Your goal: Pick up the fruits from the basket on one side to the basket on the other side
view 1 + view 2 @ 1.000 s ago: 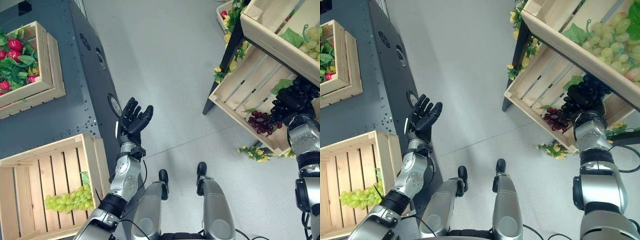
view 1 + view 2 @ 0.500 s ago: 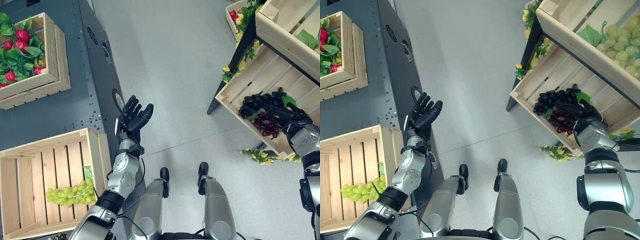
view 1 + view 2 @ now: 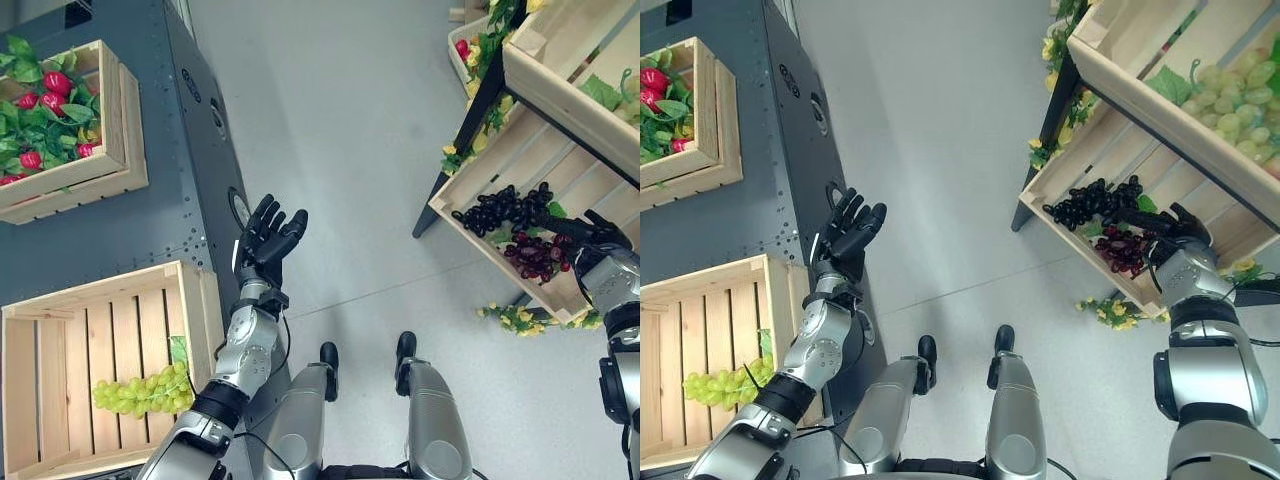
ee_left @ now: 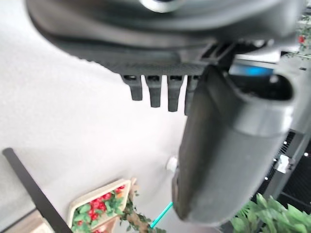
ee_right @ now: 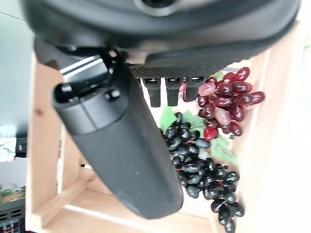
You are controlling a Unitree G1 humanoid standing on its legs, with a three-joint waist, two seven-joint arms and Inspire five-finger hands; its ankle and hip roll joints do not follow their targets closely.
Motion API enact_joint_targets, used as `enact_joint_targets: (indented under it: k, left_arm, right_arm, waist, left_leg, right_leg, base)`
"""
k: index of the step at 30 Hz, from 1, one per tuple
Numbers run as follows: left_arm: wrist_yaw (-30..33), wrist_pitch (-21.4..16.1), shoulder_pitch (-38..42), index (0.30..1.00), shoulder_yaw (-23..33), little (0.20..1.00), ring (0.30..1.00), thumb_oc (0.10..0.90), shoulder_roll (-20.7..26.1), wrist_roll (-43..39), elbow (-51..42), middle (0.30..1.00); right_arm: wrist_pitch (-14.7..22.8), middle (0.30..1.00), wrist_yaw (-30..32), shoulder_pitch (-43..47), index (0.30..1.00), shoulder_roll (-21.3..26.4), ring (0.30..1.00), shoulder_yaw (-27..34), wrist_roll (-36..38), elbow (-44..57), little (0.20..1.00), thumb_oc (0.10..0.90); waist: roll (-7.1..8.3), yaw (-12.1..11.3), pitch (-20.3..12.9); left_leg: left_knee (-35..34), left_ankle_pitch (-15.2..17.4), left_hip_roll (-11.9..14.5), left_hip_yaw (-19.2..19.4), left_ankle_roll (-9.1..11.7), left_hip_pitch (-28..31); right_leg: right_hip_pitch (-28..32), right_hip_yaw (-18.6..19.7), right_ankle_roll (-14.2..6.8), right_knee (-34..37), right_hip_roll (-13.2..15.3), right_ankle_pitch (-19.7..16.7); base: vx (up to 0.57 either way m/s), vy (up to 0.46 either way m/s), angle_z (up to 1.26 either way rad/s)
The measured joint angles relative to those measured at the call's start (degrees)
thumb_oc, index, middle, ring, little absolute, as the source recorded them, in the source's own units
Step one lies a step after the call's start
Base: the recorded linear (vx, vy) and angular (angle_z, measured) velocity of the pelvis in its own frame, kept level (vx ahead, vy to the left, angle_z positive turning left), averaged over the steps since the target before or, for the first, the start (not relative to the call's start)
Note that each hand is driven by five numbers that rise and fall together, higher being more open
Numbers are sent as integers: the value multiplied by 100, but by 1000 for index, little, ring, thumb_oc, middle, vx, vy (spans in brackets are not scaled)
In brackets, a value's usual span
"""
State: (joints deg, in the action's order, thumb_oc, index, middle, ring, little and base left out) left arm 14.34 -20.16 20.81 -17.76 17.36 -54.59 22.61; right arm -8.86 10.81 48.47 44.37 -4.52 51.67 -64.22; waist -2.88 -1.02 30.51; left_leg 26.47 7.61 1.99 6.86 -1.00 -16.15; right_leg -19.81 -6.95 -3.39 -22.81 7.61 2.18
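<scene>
Black grapes [image 3: 500, 208] now dropped from my right hand [image 3: 598, 234], lying in right crate [image 3: 470, 200] beside red grapes [image 3: 540, 258], fingers spread empty, left hand [image 3: 266, 238] raised, fingers relaxed.

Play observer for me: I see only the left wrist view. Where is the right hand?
Observer: The right hand is at the lower right crate, beside the grapes.
Operator: Is it holding any?
Observer: No. Its fingers are straight, and the black grapes and red grapes lie loose in the crate.
Operator: Anything in the near left crate?
Observer: One bunch of green grapes lies in the left crate.
</scene>
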Motion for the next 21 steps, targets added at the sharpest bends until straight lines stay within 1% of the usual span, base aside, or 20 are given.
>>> enact_joint_targets:
  k: [3,4,5,6,9,10,12,13,14,15,16,19,21]
  left_arm:
    - [-4,0,-12,900,4,900,900,800,0,-12,1,900]
    - [-4,3,-35,900,15,900,900,800,-3,-12,20,900]
    - [-4,4,-51,900,14,900,900,800,-4,-12,37,900]
    - [-11,4,-83,900,20,900,900,800,-12,-11,100,900]
    - [-14,61,-134,900,33,900,900,800,-56,-2,139,900]
    - [-14,94,-232,900,49,900,900,800,-70,6,142,900]
    - [-14,129,-307,900,54,900,900,800,-88,13,160,900]
    - [-36,161,-330,900,69,900,900,800,-142,46,237,900]
    - [-40,205,-374,900,69,900,900,800,-141,46,246,900]
    - [-55,240,-469,900,71,900,900,800,-141,47,256,900]
    - [-101,245,-547,900,66,900,900,800,-154,50,315,900]
    - [-168,246,-772,900,101,900,900,800,-208,52,549,900]
    - [-268,246,-1078,900,177,900,900,800,-361,49,845,900]
  right_arm:
    - [216,900,52,-100,900,-65,900,6,-1,317,900,800]
    - [400,900,69,-259,900,-212,900,114,-18,577,900,800]
    - [497,900,70,-369,900,-319,900,191,-34,734,900,800]
    - [678,900,71,-550,900,-568,900,221,-180,1006,900,800]
    - [850,900,90,-1019,900,-1072,900,188,-425,1732,900,800]
    - [1037,900,105,-1394,900,-1409,900,156,-626,2161,900,800]
    - [1061,900,96,-1605,900,-1714,900,-62,-688,2273,900,800]
    - [1095,900,152,-1871,900,-1996,900,-101,-885,2449,900,800]
    - [1098,900,152,-1984,900,-2112,900,-145,-912,2498,900,800]
    - [1101,900,152,-2148,900,-2265,900,-274,-913,2561,900,800]
    - [1111,900,149,-2337,900,-2401,900,-313,-912,2632,900,800]
    - [1242,900,138,-2724,900,-2720,900,-321,-909,2634,900,800]
    - [1372,900,107,-3144,900,-2912,900,-346,-907,2632,900,800]
  waist:
    - [18,23,-6]
    - [48,52,-11]
    - [64,65,-10]
    - [96,105,-13]
    - [122,134,-25]
    - [158,149,-45]
    - [201,176,-80]
    - [233,162,-97]
    - [253,166,-111]
    - [286,172,-172]
    - [321,170,-313]
    - [412,163,-554]
    - [432,161,-930]
  left_leg:
    - [-205,-40,-11,23,-31,189]
    - [-315,-62,-14,38,-34,305]
    - [-384,-68,-15,46,-30,392]
    - [-520,-74,-11,58,-24,568]
    - [-810,-94,0,111,6,910]
    - [-961,-125,-4,129,29,1129]
    - [-1137,-125,3,135,30,1333]
    - [-1343,-160,7,137,54,1546]
    - [-1423,-163,13,137,59,1661]
    - [-1535,-165,24,139,63,1789]
    - [-1615,-167,27,137,66,1808]
    - [-1829,-184,32,138,78,2008]
    - [-2010,-189,33,133,85,2101]
  right_leg:
    - [172,11,-42,208,23,-57]
    - [277,13,-52,307,19,-84]
    - [354,14,-54,367,14,-92]
    - [518,14,-37,488,-4,-114]
    - [830,20,-48,709,-45,-128]
    - [1001,22,-84,828,-74,-153]
    - [1167,19,-70,936,-82,-141]
    - [1377,8,-87,1116,-119,-158]
    - [1485,4,-88,1182,-128,-158]
    - [1596,2,-88,1271,-144,-157]
    - [1626,-9,-89,1365,-155,-157]
    - [1819,-19,-110,1580,-185,-171]
    - [1944,-26,-140,1803,-211,-189]
  base:
    - [48,40,-6]
    - [69,32,-6]
    - [67,22,-5]
    - [64,19,-7]
    - [115,9,-8]
    - [93,-15,-9]
    - [129,-23,-5]
    - [115,-11,-2]
    - [98,-7,-2]
    - [91,-6,-2]
    - [83,-6,-1]
    - [93,-11,0]
    - [68,-23,2]
